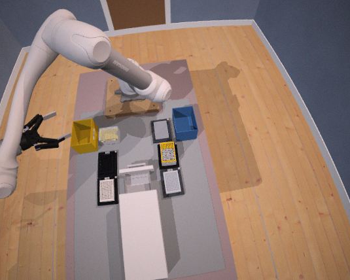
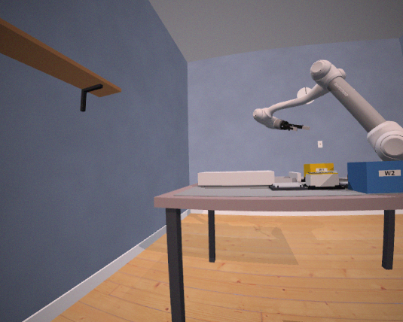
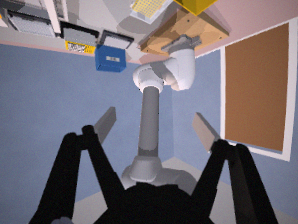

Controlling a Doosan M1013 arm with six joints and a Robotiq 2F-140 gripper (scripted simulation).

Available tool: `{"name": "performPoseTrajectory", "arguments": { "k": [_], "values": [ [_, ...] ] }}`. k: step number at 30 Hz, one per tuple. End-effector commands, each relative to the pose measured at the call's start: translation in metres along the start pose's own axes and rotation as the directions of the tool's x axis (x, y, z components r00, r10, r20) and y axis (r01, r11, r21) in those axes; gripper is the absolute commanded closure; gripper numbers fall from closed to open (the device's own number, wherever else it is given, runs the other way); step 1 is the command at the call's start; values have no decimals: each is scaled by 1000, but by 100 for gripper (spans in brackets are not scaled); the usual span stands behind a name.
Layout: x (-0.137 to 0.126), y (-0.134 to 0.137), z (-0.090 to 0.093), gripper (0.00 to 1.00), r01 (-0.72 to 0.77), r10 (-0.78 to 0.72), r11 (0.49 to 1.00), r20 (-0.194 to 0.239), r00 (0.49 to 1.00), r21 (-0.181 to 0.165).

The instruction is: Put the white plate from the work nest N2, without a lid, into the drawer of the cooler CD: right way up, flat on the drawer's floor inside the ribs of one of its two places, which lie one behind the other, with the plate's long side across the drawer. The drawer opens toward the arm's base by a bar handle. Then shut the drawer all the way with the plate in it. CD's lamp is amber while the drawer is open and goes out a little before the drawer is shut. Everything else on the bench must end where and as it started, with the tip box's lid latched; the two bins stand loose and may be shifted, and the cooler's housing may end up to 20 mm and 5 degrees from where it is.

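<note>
My gripper (image 1: 58,125) is open and empty. It hangs high in the air off the left side of the bench, beyond the yellow bin (image 1: 84,135); it also shows in the exterior view (image 2: 300,127) and in the wrist view (image 3: 154,125). The white cooler CD (image 1: 142,235) lies along the middle of the bench. Its drawer (image 1: 138,181) stands pulled out toward the arm's base, with the bar handle (image 1: 139,166) at its front, and looks empty. One white plate (image 1: 172,182) sits in a black nest right of the drawer. Another white plate (image 1: 106,190) sits in a nest to its left. I cannot read the nest labels.
A blue bin (image 1: 184,123) stands at the back right of the bench. A grey-topped plate (image 1: 161,129) and a yellow-framed box (image 1: 167,152) sit in nests beside it. A box of yellow tips (image 1: 108,134) stands by the yellow bin, and a black plate (image 1: 107,163) lies in front of it.
</note>
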State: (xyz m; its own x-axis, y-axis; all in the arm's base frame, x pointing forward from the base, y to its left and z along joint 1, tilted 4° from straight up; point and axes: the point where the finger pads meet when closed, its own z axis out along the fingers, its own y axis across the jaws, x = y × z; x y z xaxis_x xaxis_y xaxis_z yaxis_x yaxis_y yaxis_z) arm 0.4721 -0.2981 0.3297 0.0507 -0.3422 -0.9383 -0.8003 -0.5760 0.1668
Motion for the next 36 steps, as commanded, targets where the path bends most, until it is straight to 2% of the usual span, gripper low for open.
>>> {"name": "performPoseTrajectory", "arguments": {
  "k": [1,17,18,20,24,27,31,32,34,36],
  "values": [
    [0,0,0,0,0,0,1000,0,1000,0],
    [0,0,0,0,0,0,1000,0,1000,0],
    [0,-3,4,100,13,-14,1000,-30,999,-7],
    [0,-10,11,100,39,-41,999,-88,995,-23],
    [1,-22,24,100,39,-41,999,-88,995,-23],
    [2,-32,35,100,80,-87,996,-173,981,-51],
    [3,-43,47,100,80,-88,995,-174,981,-52],
    [4,-46,51,100,94,-105,994,-201,974,-63],
    [4,-46,51,100,94,-105,994,-201,974,-63],
    [5,-52,59,100,121,-139,989,-254,957,-86]
  ]
}}
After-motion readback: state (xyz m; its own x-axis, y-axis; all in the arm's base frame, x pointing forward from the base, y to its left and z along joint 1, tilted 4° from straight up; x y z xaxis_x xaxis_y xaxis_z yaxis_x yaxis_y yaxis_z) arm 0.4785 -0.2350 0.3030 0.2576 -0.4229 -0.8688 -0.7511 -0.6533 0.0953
